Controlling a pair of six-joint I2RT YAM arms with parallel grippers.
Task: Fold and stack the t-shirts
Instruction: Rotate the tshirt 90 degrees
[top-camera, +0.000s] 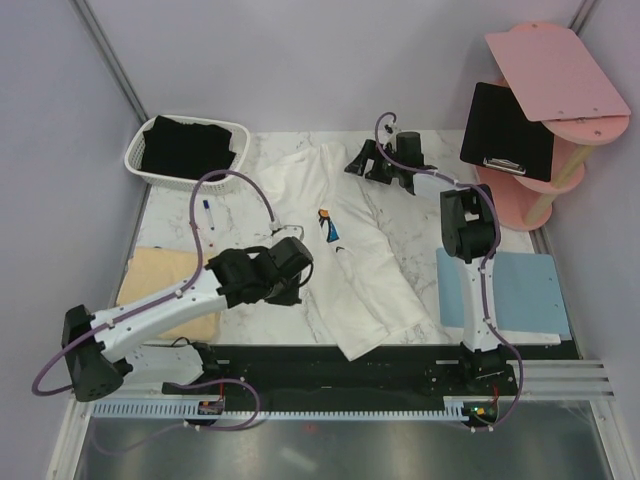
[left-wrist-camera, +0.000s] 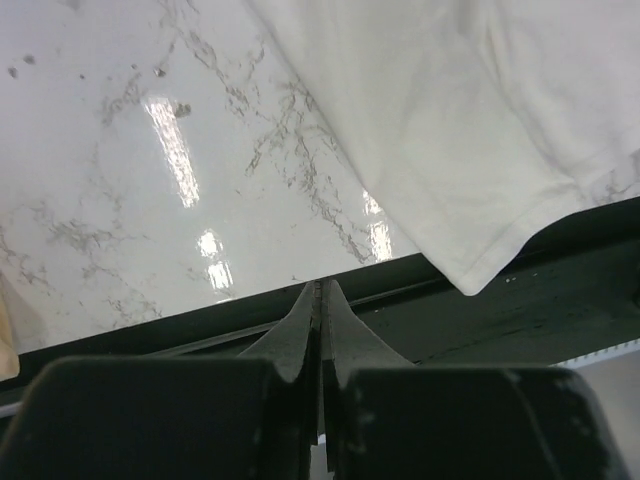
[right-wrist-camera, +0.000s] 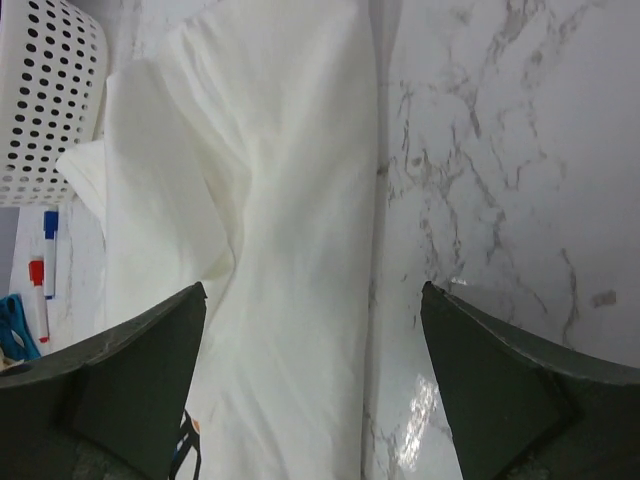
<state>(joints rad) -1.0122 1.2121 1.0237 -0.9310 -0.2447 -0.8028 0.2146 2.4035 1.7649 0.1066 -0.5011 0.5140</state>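
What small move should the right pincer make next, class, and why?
Probably lower the right pincer onto the far end of the soft white cloth t-shirt and close: its jaws hang open over that end, holding nothing, and the shirt lies as a long strip not yet folded across.

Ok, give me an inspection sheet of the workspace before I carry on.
Surface: marble table, glossy, no spills seen.
Job's things: white t-shirt lies diagonally mid-table, near corner past the edge; pale yellow t-shirt near left; black t-shirt in the basket.
Clutter: marker beside basket; light-blue mat at right.
Grippers: left end effector shut, empty; right end effector open over the white shirt.
Cables: purple cable loops along each arm.
Surroundings: clipboard on pink shelf.
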